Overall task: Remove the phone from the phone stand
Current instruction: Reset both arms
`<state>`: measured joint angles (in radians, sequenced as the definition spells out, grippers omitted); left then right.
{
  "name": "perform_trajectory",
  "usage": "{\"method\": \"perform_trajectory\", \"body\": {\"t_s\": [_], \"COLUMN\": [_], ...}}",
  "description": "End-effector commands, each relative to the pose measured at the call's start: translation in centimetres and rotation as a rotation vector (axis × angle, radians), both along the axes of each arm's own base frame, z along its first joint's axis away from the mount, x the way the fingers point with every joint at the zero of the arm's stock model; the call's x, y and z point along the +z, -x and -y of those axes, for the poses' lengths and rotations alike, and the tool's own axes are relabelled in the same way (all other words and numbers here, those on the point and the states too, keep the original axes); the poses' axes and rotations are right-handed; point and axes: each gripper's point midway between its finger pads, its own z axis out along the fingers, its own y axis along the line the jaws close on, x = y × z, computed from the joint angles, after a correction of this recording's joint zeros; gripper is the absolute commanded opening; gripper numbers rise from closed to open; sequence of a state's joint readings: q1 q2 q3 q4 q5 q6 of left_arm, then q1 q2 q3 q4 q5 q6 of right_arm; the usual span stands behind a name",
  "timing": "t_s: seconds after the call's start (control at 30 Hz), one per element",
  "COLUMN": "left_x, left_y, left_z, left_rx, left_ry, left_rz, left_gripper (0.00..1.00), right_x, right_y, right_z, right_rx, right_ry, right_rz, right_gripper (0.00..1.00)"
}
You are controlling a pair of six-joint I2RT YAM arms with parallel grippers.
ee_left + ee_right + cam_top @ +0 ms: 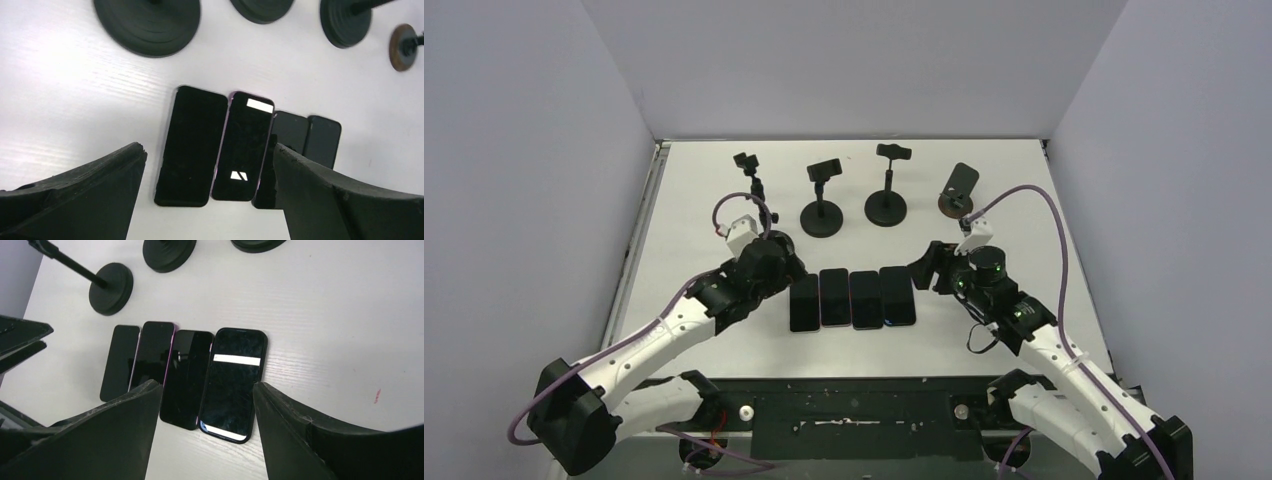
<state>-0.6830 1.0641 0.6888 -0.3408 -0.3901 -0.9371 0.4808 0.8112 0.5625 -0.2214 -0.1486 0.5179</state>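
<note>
Left gripper (796, 272) and right gripper (921, 268) flanked four phones (852, 298) lying flat on the table (694, 200), stands (822, 215) behind (rightmost possibly holding a dark slab (962, 180)). Left wrist view showed its fingers (100, 190) spread wide above the phones; right wrist view, likewise spread.

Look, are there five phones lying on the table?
No, only four phones lie side by side on the table.
</note>
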Motion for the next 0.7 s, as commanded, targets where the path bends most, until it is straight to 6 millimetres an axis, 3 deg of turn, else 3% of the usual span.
{"method": "perform_trajectory", "body": {"t_s": [0.0,0.17,0.27,0.37,0.43,0.5,0.67], "left_x": [0.4,2.2,4.1,6.4,8.2,11.1,20.9], "left_y": [1.9,1.8,1.3,0.7,0.6,0.4,0.3], "left_z": [-3.8,-2.9,-1.4,0.0,0.7,1.4,-0.1], "left_rx": [0.241,0.227,0.094,-0.102,-0.171,-0.219,-0.223], "left_ry": [-0.117,-0.111,-0.142,-0.227,-0.212,-0.169,-0.128], "left_rz": [-0.109,-0.133,-0.126,-0.073,-0.02,0.085,0.383], "left_gripper": [0.97,0.97,0.97,0.97,0.97,0.97,0.97], "right_x": [3.5,3.1,3.4,5.6,7.8,11.4,20.1], "right_y": [-2.9,-4.7,-5.5,-7.3,-8.3,-8.9,-8.5], "right_z": [1.0,2.4,2.2,1.3,1.8,2.2,3.1], "right_rx": [-0.196,-0.449,-0.46,-0.364,-0.391,-0.402,-0.467], "right_ry": [-0.07,-0.184,-0.157,-0.039,-0.016,-0.016,0.141], "right_rz": [0.097,0.015,-0.016,0.046,0.112,0.215,0.403], "right_gripper": [0.69,0.98,1.0,1.0,1.0,1.0,1.0]}}
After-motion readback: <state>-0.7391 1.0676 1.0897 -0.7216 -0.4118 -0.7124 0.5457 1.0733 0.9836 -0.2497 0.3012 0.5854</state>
